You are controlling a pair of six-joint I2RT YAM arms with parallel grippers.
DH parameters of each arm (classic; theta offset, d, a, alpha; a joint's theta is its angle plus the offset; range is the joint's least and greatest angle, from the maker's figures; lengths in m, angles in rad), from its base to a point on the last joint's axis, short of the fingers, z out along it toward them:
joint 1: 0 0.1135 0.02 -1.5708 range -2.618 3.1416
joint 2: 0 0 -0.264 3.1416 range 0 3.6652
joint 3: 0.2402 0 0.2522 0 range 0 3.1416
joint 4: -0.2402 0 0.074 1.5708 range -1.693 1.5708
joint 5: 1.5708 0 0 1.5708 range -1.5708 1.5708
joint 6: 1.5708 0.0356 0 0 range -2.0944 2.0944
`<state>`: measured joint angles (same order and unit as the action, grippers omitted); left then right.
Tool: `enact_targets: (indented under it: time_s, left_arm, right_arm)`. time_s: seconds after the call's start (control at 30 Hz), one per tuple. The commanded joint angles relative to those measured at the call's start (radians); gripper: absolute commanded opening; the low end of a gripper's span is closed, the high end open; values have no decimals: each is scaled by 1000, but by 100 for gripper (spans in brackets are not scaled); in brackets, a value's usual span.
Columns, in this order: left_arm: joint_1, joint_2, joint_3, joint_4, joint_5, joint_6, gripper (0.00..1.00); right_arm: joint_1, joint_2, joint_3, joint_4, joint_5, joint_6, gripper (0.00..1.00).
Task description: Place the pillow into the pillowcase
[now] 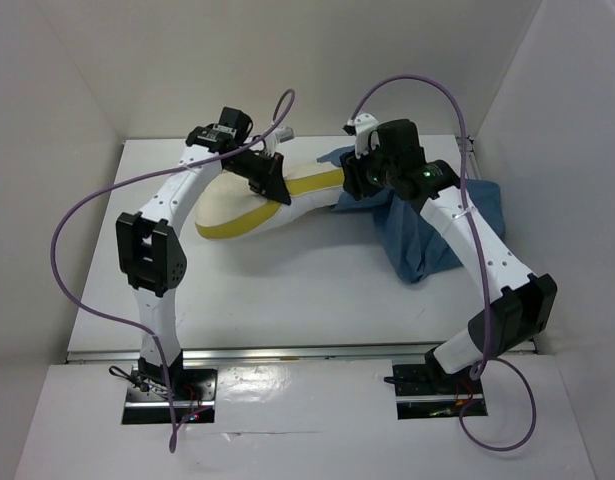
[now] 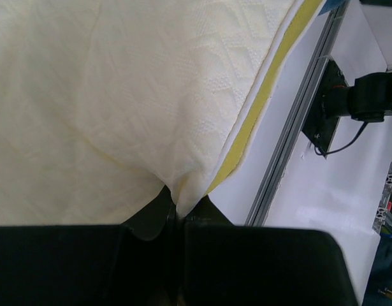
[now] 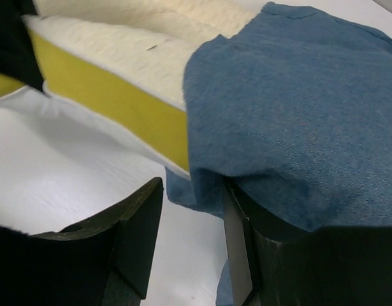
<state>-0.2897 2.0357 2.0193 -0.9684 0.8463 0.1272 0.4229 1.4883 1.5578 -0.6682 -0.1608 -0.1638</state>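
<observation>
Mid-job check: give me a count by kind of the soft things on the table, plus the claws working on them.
pillow: 1
pillowcase: 1
claws: 2, the left claw pinching the pillow, the right claw at the pillowcase edge
Total: 4

pillow far end: under pillowcase | left hand tips: buried in fold

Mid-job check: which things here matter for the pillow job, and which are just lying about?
Job: pillow, pillowcase, left gripper pinching the pillow, right gripper open at the pillowcase.
Just there: purple cables, table, metal rail.
</observation>
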Motion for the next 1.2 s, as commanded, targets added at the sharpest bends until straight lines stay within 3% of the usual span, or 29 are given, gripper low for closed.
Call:
enact_targets:
  time_s: [0.0, 0.07, 0.1, 0.13, 0.2, 0.3, 0.63, 0.8, 0.97, 1.1, 1.13, 1.17]
  left_arm:
    - [-3, -126, -31, -3, 100, -15, 0]
    - [-3, -150, -53, 10, 91, -3, 0]
    - [-3, -150, -66, 10, 91, -3, 0]
    - [-3, -160, -67, 19, 91, -3, 0]
    - [-3, -169, -93, 37, 80, -3, 0]
    - [-3, -169, -111, 77, 71, -21, 0]
    - [-3, -112, -61, 252, 102, -233, 0]
    - [6, -111, -7, 328, 111, -297, 0]
    - [30, -131, -60, 404, 152, -388, 0]
    - [64, -167, -152, 453, 203, -454, 0]
    - [75, -176, -198, 467, 220, -469, 0]
    - [75, -177, -217, 482, 229, -483, 0]
  right_arm:
    - [19, 12, 22, 99, 149, 32, 49]
    - [28, 38, 22, 99, 149, 32, 36]
    - [28, 38, 22, 99, 136, 32, 26]
    - [28, 47, 22, 99, 123, 32, 8]
    - [28, 56, 51, 99, 95, 32, 0]
    - [39, 82, 120, 78, 5, 41, 0]
    - [261, 205, 360, 10, -354, 82, 0]
    - [292, 269, 404, -30, -416, 83, 0]
    - [310, 290, 423, -30, -425, 83, 0]
    - [310, 279, 400, -21, -332, 70, 0]
    - [310, 262, 390, -8, -297, 70, 6]
    - [310, 250, 374, 1, -263, 70, 29]
